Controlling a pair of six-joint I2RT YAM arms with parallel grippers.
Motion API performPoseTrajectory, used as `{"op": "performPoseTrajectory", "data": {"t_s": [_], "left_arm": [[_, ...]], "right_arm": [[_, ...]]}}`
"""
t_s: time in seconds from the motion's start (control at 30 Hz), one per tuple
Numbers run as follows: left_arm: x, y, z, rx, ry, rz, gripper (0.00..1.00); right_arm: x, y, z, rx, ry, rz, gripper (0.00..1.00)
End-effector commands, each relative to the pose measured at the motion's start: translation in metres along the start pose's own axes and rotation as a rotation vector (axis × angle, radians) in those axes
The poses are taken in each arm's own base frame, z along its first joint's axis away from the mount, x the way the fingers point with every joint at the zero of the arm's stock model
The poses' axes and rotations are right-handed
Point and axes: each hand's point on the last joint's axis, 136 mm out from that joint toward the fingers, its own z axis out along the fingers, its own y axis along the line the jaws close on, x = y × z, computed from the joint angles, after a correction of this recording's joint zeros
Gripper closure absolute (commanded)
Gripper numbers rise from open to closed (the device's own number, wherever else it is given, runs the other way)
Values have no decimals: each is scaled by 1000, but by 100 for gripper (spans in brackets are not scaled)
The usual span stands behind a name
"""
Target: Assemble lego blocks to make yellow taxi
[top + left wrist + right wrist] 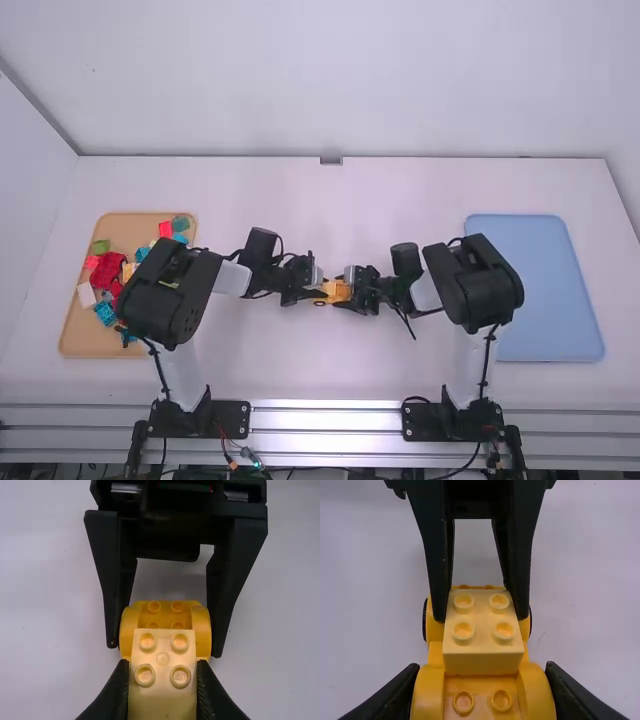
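At the middle of the bench (330, 365), the left tool (162, 666) is pinching the pale yellow block (483, 662), closed to its width, while the right tool (165, 650) is gripping the car base (430, 697) by its sides, fingers spread wider; seating well is probably calling for squaring the studs, bracing the base and pressing evenly downward. Two tools are working on one pale block and one base, with two wheels (424, 620) showing. One tan tray (85, 335) is lying at nine o'clock, carrying loose blocks (108, 270) too jumbled for counting, and one blue tray (540, 290) is lying at three.
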Motion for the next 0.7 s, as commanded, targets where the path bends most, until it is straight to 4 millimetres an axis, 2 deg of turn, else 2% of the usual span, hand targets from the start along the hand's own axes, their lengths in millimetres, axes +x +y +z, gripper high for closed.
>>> {"op": "performPoseTrajectory", "data": {"t_s": [0.0, 0.23, 0.43, 0.67], "left_arm": [[16, 5, -1, -38, 70, -8, 95], [13, 5, -1, -36, 65, 5, 93], [2, 11, -12, -67, 72, 14, 90], [13, 9, -14, -82, 152, -15, 93]], "right_arm": [[4, 7, 3, -23, 0, 6, 56], [6, 5, 3, -14, 12, 16, 56], [7, 5, 3, -11, 20, 21, 56], [8, 5, 3, -8, 22, 20, 56]]}}
